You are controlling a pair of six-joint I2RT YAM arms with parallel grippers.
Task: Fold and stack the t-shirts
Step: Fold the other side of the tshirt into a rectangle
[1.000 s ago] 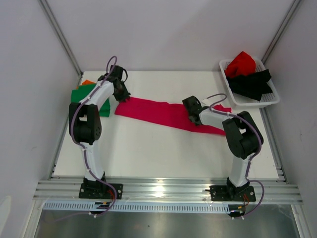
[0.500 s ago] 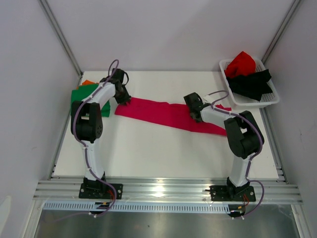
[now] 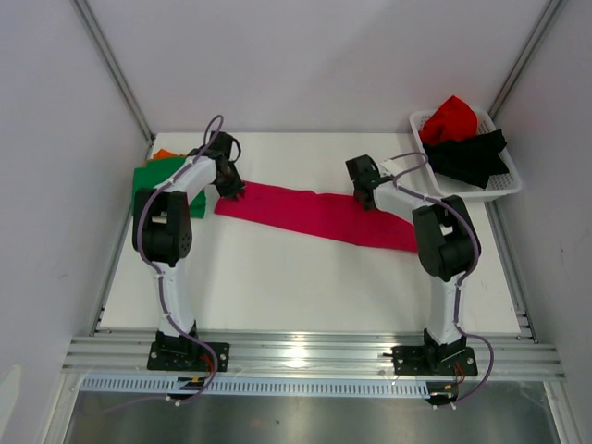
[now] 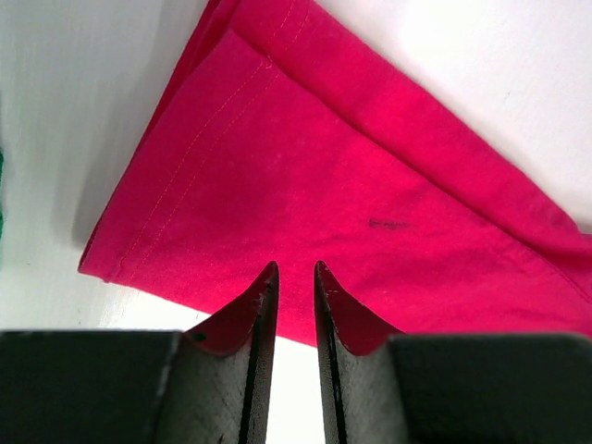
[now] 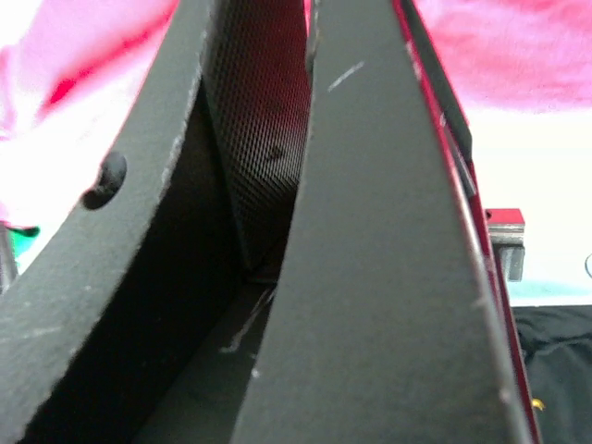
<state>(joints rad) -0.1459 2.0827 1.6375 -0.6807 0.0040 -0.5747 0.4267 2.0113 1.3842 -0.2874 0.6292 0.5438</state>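
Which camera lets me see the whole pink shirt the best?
The top external view. There the pink shirt lies as one long folded strip, its right end hidden behind the right arm. The left wrist view shows only one end of it, close up, with its stitched hem. The right wrist view shows just blurry pink bits along its top edge.

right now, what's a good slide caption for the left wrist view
Left pincer, fingers almost together, over the edge of the folded magenta t-shirt on the white table.
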